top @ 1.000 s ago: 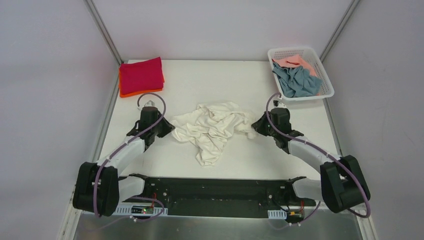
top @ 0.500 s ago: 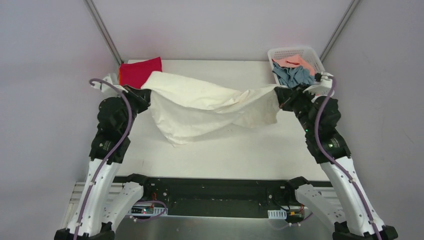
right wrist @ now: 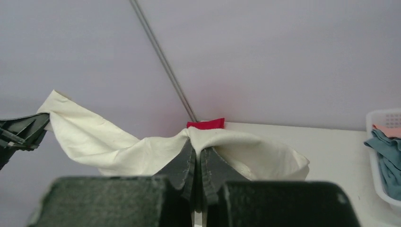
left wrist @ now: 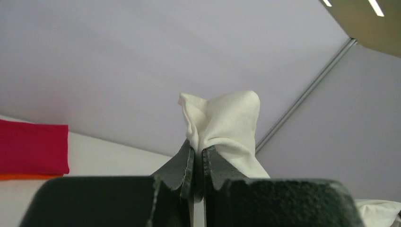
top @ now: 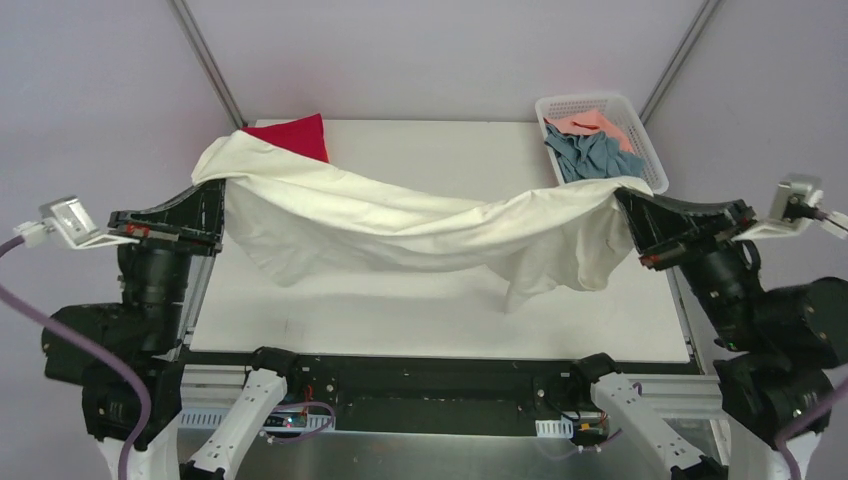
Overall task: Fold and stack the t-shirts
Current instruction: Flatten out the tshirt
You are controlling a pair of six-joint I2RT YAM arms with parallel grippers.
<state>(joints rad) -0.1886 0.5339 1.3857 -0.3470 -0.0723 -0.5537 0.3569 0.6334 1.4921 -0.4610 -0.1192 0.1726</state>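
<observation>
A second ago the cream-white t-shirt [top: 400,220] lies crumpled on the surface [top: 430,305] between two low arms. Now it hangs in the air as a sagging band, stretched between the left end effector [top: 216,192] and the right end effector [top: 624,198], both raised and drawn wide apart. Each is pinched fully shut on one end of the cloth. A tail droops below, nearest the right end effector. I judge the shirt is being spread for laying flat, with folding not yet begun.

The overhead view shows the whole span, the red t-shirt [top: 295,138] beyond the left end effector, and the basket [top: 655,182] holding a grey-blue t-shirt [top: 590,155] beyond the right one. The left wrist view shows the pinch close up, with bunched cloth poking past its tips, and an orange t-shirt [left wrist: 23,177] under the red. The right wrist view looks along the cloth to the opposite end effector.
</observation>
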